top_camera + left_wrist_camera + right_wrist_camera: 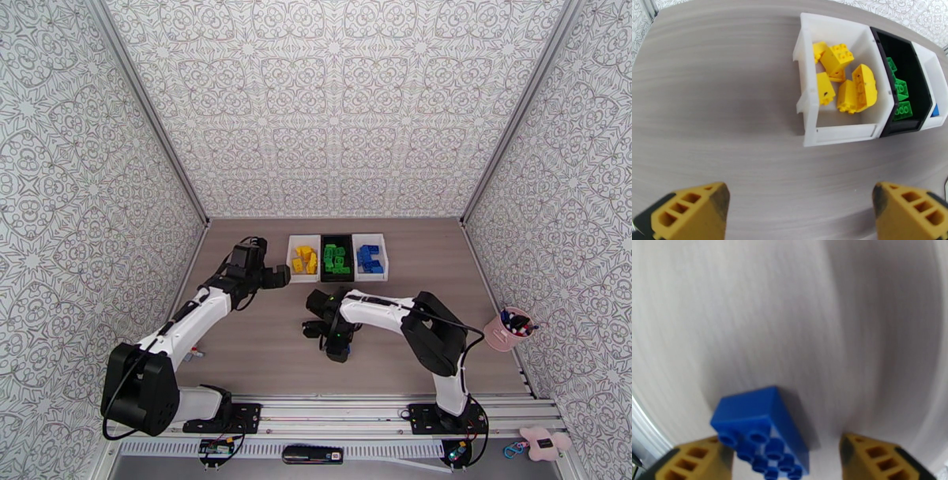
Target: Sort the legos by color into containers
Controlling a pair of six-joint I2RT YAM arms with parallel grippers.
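Note:
Three containers stand in a row at the back of the table: a white bin (302, 257) (809, 98) with yellow legos (847, 81), a black bin (336, 257) (922, 94) with green legos (902, 98), and a white bin (370, 257) (938, 71) with blue legos (370, 259). My left gripper (274, 276) (800, 213) hovers open and empty just in front-left of the yellow bin. My right gripper (310, 326) (784, 447) is low over mid-table. A blue brick (758, 413) lies between its fingers, against the left finger (699, 457), with a gap to the right finger (877, 461).
A pink cup (505, 328) of pens stands at the table's right edge. A small object (193, 355) lies beside the left arm. Patterned walls close in the left, back and right sides.

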